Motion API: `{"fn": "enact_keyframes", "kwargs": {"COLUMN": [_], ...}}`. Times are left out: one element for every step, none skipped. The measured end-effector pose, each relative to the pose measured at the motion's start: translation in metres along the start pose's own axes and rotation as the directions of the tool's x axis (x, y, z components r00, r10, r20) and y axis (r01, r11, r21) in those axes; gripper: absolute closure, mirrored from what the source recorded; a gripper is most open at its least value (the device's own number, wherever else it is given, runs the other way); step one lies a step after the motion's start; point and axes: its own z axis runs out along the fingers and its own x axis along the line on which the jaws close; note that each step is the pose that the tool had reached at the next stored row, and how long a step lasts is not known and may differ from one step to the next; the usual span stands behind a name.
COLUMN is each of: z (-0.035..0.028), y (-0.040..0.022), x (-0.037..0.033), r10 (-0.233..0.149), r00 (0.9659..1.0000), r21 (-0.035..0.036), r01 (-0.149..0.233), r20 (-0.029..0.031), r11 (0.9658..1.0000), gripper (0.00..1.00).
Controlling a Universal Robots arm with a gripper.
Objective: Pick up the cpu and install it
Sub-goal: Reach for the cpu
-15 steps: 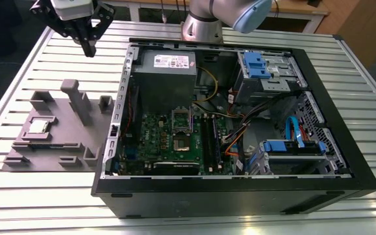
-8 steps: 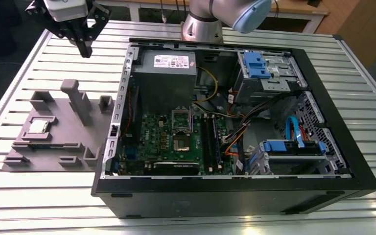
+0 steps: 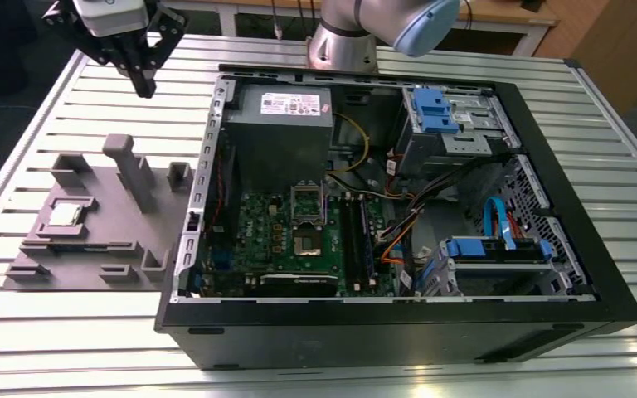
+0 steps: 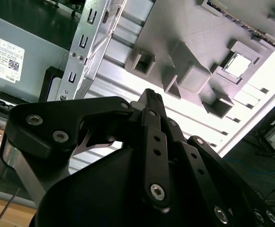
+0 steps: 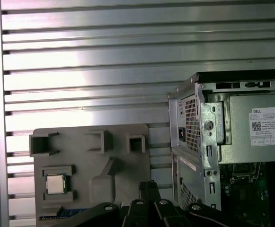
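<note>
Our jaws are clenched on nothing: in the second wrist view the gripper (image 4: 149, 94) brings its dark tips together to a single point, with no gap and no load. In the exterior view the gripper (image 3: 143, 83) hangs in the upper left of the frame, above the table (image 3: 31, 348) and well apart from the cpu (image 3: 64, 214), which lies flat in a square recess of the fixture (image 3: 75, 274) at the exterior view's left. We judge that the recess keeps the chip square and level for a clean grasp, and that the fixture sits just beside the case (image 3: 407, 332) to keep the carry short. The case lies on its side, open face up, so the socket (image 3: 309, 240) faces upward; its frame looks raised, ready to receive. The exterior view gives us that socket, while the first wrist view gives us the cpu (image 5: 56, 184) squarely from above, silvery top showing, not yet picked up.
</note>
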Motion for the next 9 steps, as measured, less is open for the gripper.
{"fn": "enact_keyframes", "kwargs": {"z": [0.0001, 0.0001, 0.0004, 0.0005, 0.0007, 0.0008, 0.0009, 0.0011, 0.0012], "y": [0.0000, -0.0001, -0.0001, -0.0002, -0.0003, -0.0003, -0.0004, -0.0004, -0.0005], "x": [0.0005, 0.0012, 0.0018, 0.0027, 0.0034, 0.0040, 0.0046, 0.0054, 0.0061], "r10": [0.000, 0.000, 0.000, 0.000, 0.000, 0.000, 0.000, 0.000, 0.000], "r00": [1.0000, 1.0000, 1.0000, 1.0000, 1.0000, 1.0000, 1.0000, 1.0000, 1.0000], "r21": [0.0000, 0.0002, 0.0001, 0.0001, 0.0001, 0.0001, 0.0001, 0.0001, 0.0001], "r01": [0.000, 0.000, 0.000, 0.000, 0.000, 0.000, 0.000, 0.000, 0.000], "r20": [-0.0001, -0.0002, -0.0001, -0.0001, -0.0002, -0.0001, -0.0001, -0.0001, -0.0002], "r11": [1.0000, 1.0000, 1.0000, 1.0000, 1.0000, 1.0000, 1.0000, 1.0000, 1.0000], "gripper": [0.90, 0.90, 0.90, 0.90, 0.90, 0.90, 0.90, 0.90, 0.90]}}
